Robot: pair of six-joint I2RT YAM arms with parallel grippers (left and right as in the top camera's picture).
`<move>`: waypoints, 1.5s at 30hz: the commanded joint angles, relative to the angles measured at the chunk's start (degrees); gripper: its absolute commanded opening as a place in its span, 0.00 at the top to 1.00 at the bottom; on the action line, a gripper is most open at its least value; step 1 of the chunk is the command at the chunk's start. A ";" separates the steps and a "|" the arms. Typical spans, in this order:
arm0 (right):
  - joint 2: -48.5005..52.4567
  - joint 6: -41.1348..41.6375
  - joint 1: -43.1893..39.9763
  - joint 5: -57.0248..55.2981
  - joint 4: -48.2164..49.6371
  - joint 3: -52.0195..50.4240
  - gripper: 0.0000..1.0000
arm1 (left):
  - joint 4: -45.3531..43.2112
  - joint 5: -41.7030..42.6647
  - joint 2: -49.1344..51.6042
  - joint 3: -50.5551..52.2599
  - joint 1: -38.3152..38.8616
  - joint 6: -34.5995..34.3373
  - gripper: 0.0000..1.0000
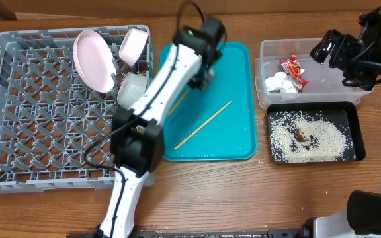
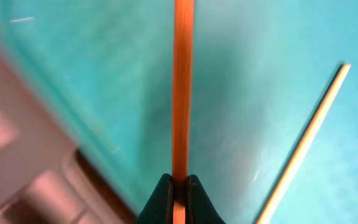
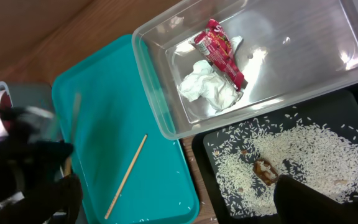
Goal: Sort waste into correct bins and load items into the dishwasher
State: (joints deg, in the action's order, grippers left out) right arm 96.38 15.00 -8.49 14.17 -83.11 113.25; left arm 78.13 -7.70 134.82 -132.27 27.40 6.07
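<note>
While my left claw [image 2: 179, 186] is clamped on one wooden chopstick [image 2: 182, 74] at the teal tray [image 2: 247, 62], the second chopstick [image 1: 204, 124] lies flat on that tray. My right claw [image 1: 327, 47] hangs spread apart by the clear tub [image 1: 323, 82].

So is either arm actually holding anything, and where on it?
Left gripper pinches a wooden chopstick, seemingly near one end; right gripper is open, empty.

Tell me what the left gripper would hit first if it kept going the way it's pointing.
Probably the teal tray: the left gripper, shut on a chopstick, points at its bare surface, though depth is unclear.
</note>
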 commanded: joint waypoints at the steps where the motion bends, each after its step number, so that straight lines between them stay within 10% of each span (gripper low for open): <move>1: -0.90 -0.04 0.17 -0.02 0.31 1.14 0.00 | 3.96 -1.27 -8.00 -4.85 -3.34 -8.20 0.96; 18: -0.90 -0.04 0.17 -0.02 0.31 1.14 0.00 | 17.88 -1.27 -22.60 7.10 -24.46 -19.28 0.95; 29: -0.90 -0.04 0.17 -0.02 0.28 1.14 0.00 | 1.73 -1.55 -43.60 37.59 -26.16 -22.29 0.96; 34: -0.90 -0.07 0.17 -0.02 0.31 1.14 0.00 | -5.95 -1.79 -53.09 51.52 -26.27 -13.46 0.96; 45: -0.90 -0.04 0.17 -0.02 0.28 1.14 0.00 | -28.15 -4.83 -49.94 66.29 -27.50 -3.04 0.96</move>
State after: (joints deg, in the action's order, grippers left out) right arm 96.38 15.00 -8.47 14.17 -83.11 113.25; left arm 52.18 -11.14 83.77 -66.65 0.56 -0.97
